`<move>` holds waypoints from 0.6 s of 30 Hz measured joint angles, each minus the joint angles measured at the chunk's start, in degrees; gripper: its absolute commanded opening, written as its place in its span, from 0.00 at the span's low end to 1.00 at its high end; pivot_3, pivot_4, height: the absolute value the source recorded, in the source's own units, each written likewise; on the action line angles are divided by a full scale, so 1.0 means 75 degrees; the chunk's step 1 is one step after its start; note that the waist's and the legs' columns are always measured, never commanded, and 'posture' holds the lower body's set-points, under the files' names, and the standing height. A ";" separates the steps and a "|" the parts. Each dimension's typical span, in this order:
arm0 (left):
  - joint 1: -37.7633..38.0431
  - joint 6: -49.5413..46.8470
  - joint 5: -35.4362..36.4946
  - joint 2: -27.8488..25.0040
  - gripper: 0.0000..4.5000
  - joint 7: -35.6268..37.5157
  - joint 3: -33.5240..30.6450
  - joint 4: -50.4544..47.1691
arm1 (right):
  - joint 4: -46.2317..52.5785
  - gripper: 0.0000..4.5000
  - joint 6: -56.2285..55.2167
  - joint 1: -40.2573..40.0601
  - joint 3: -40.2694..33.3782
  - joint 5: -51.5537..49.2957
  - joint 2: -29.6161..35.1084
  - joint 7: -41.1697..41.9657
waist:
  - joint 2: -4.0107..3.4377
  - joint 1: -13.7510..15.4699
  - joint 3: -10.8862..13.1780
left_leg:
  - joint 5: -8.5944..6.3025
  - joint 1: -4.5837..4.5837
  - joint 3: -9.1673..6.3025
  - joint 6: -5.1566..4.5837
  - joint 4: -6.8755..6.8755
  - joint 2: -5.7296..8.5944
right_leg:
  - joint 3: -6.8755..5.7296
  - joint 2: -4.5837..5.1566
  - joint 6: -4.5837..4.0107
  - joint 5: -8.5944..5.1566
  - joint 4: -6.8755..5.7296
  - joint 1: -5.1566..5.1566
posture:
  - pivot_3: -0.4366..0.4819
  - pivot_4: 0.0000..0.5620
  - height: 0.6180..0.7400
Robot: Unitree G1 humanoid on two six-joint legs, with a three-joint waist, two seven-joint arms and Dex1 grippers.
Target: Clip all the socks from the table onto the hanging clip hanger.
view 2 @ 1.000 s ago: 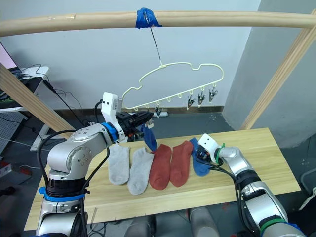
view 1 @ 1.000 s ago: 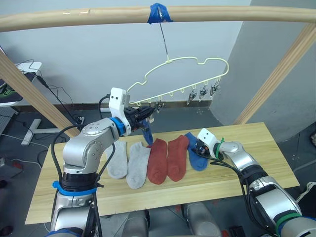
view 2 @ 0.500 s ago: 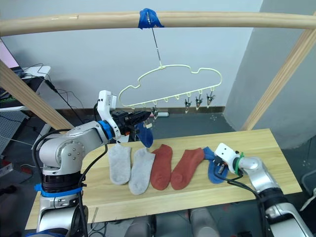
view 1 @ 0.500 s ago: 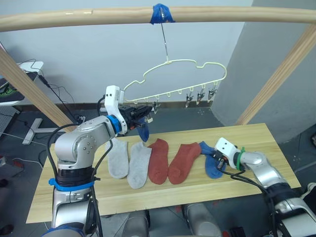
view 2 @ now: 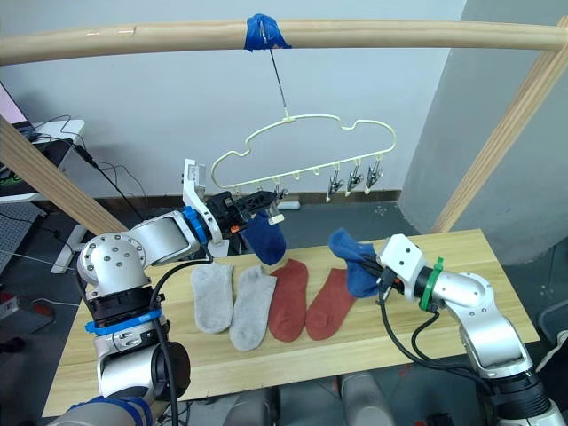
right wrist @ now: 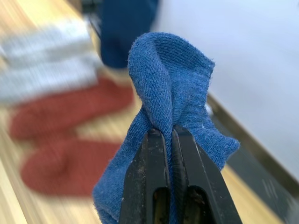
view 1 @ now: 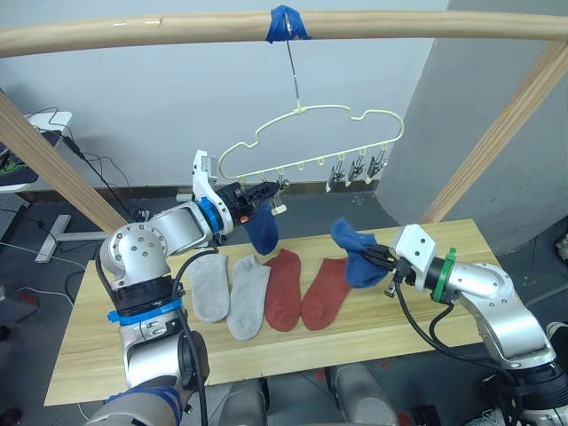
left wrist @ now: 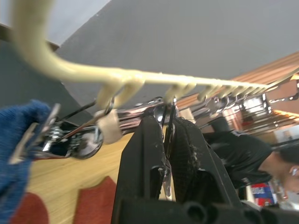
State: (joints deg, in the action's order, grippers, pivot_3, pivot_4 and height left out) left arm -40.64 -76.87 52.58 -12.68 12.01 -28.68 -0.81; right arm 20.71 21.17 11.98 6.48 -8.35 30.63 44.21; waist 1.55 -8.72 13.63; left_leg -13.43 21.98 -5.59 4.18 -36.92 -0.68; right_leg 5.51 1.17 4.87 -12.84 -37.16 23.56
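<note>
The pale-yellow clip hanger (view 1: 311, 142) hangs by its hook from the blue-taped top pole. A blue sock (view 1: 263, 229) dangles from its leftmost clip. My left gripper (view 1: 259, 197) is at the clip beside it, shut on that silver clip (left wrist: 167, 140). My right gripper (view 1: 380, 260) is shut on the other blue sock (view 1: 353, 251), held in the air above the table (view 1: 266, 351), to the right of and below the hanger. Two grey socks (view 1: 211, 286) and two rust-red socks (view 1: 284, 288) lie side by side on the table.
A round wooden pole (view 1: 133, 31) spans the top, with slanted poles at the left (view 1: 53, 169) and right (view 1: 497, 133). Three more silver clips (view 1: 355, 169) hang at the hanger's right end. Cables lie on the floor behind. A person (left wrist: 261, 154) appears in the left wrist view.
My right gripper has lifted the blue sock off the table and carried it up and leftward. The hanger has swung slightly left with my left gripper. One red sock now lies tilted.
</note>
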 measured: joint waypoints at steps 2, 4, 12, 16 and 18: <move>-0.0049 -0.0121 0.0119 0.0034 0.03 -0.0111 -0.0054 0.0036 | 0.0111 0.02 0.0220 0.0278 0.0411 0.0027 -0.0431 -0.0172 | 0.0000 -0.0001 0.0000 | 0.0000 -0.0001 -0.0002 0.0000 0.0006 0.0000 | -0.0003 0.0000 -0.0001 0.0000 0.0001 0.0000 | 0.30 0.34 1.00; -0.0076 -0.0240 0.0219 0.0118 0.03 -0.0281 -0.0116 0.0069 | 0.0119 0.02 0.0317 0.0432 0.0773 0.0071 -0.0799 -0.0384 | 0.0000 0.0009 0.0000 | -0.0001 0.0006 -0.0004 0.0002 0.0009 -0.0001 | -0.0004 0.0000 -0.0001 0.0000 0.0009 0.0003 | 0.30 0.34 1.00; -0.0321 -0.0502 0.0905 0.0373 0.03 -0.1081 -0.0743 0.0256 | -0.0481 0.02 0.0151 0.1025 0.1474 0.0587 -0.1530 -0.0914 | 0.0007 0.0100 0.0002 | -0.0007 0.0031 -0.0006 0.0009 0.0012 0.0000 | -0.0006 0.0003 -0.0002 0.0000 0.0020 0.0022 | 0.32 0.34 1.00; -0.0321 -0.0522 0.1098 0.0380 0.03 -0.1377 -0.0892 0.0269 | -0.0485 0.02 0.0083 0.0949 0.1473 0.0645 -0.1390 -0.0901 | 0.0007 0.0105 0.0002 | -0.0008 0.0073 -0.0004 0.0011 0.0005 0.0000 | -0.0006 0.0005 -0.0002 0.0001 0.0022 0.0056 | 0.32 0.34 1.00; -0.0320 -0.0522 0.1156 0.0379 0.03 -0.1433 -0.0899 0.0270 | -0.0494 0.02 0.0081 0.0931 0.1475 0.0647 -0.1389 -0.0901 | 0.0007 0.0104 0.0002 | -0.0007 0.0093 -0.0009 0.0011 0.0005 0.0000 | -0.0008 0.0004 -0.0003 0.0002 0.0010 0.0079 | 0.32 0.35 1.00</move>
State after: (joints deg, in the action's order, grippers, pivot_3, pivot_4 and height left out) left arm -43.04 -80.78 61.25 -9.84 1.26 -35.42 1.21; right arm 17.01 21.78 18.96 17.54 -3.49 20.22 37.45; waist 1.61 -7.93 13.65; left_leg -13.49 22.68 -5.65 4.26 -36.88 -0.69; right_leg 5.45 1.19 4.85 -12.82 -37.09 24.15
